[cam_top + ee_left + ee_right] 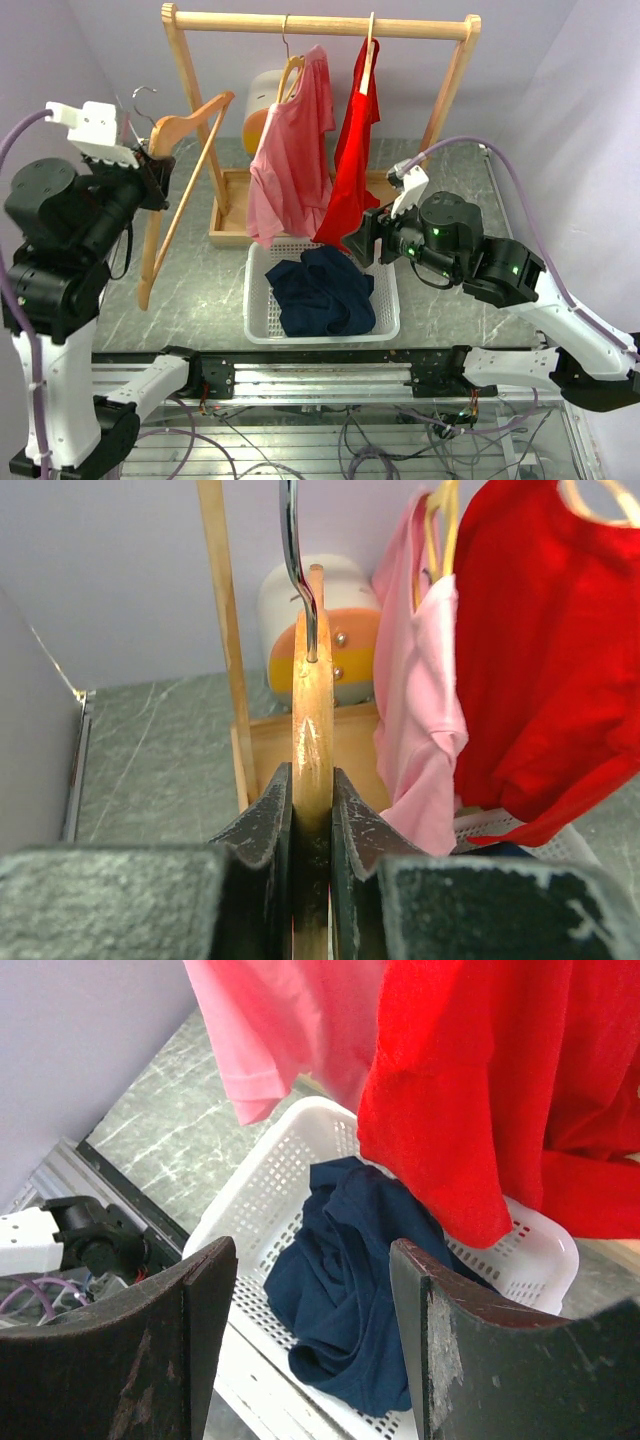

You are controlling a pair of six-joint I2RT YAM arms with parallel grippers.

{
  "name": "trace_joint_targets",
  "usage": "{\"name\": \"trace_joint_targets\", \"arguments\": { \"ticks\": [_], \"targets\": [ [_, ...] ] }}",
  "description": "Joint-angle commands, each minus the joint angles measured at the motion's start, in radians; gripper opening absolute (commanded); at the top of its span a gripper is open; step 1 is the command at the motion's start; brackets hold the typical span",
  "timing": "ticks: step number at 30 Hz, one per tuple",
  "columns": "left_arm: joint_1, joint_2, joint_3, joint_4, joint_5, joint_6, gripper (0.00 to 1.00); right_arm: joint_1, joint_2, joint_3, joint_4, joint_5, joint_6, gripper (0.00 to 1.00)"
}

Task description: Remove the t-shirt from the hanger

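Your left pincer was clamped shut on the shoulder of a bare wooden hanger, held up to the left of the wooden rack with its metal hook clear of the rail. In the left wrist view the dark jaws pressed flat against both faces of the wood.

The navy t-shirt lay crumpled in the white basket, which sat on the grey marbled tabletop just in front of the rack's base. No part of the shirt touched the hanger.

Your right pincer hung in front of the rack on its right side, jaws spread apart and holding nothing. It was level with the hem of the red shirt and above the basket's right rim.

The red shirt and a pink shirt hung side by side from the rack's rail, each on its own hanger, with their hems reaching down to the basket's far edge. A white and orange rounded object stood behind the rack.
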Motion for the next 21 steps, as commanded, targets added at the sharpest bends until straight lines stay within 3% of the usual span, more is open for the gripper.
{"name": "trace_joint_targets", "arguments": {
  "ticks": [1,15,21],
  "targets": [
    [0.001,0.045,-0.043,0.101,-0.054,-0.005,0.07,0.001,-0.017,0.021,0.063,0.007,-0.013,0.62],
    [0.001,0.448,0.104,0.46,-0.156,-0.063,0.07,0.002,-0.032,0.025,0.109,-0.005,-0.012,0.62],
    [0.001,0.52,0.087,0.629,-0.144,-0.082,0.07,0.002,-0.053,-0.024,0.142,-0.006,0.009,0.62]
  ]
}}
